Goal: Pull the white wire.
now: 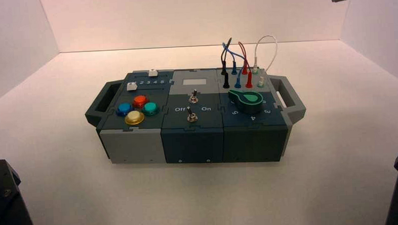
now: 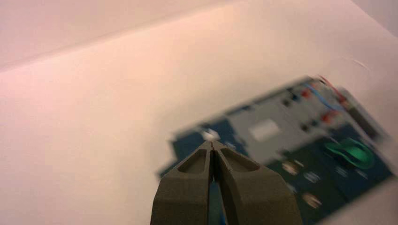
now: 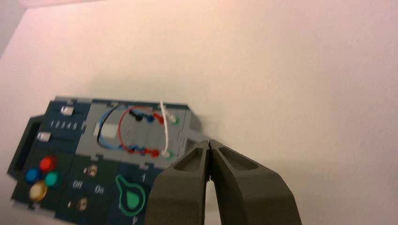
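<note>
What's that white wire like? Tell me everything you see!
The white wire is thin, looks bendy, and stands in a tall arch at the box's far right corner. Whitish plugs at its two ends sit in two green-ringed sockets, one behind the other, so it looks plugged in. It's beside the red wire. No gripper touches it.

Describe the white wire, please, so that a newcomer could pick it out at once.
On the dark blue and grey box with handles at both ends, find the light grey panel at the far right, beyond the round black-and-green knob. The thin white wire arches there between two whitish plugs, rightmost in the row, just beside the red wire with red plugs.
</note>
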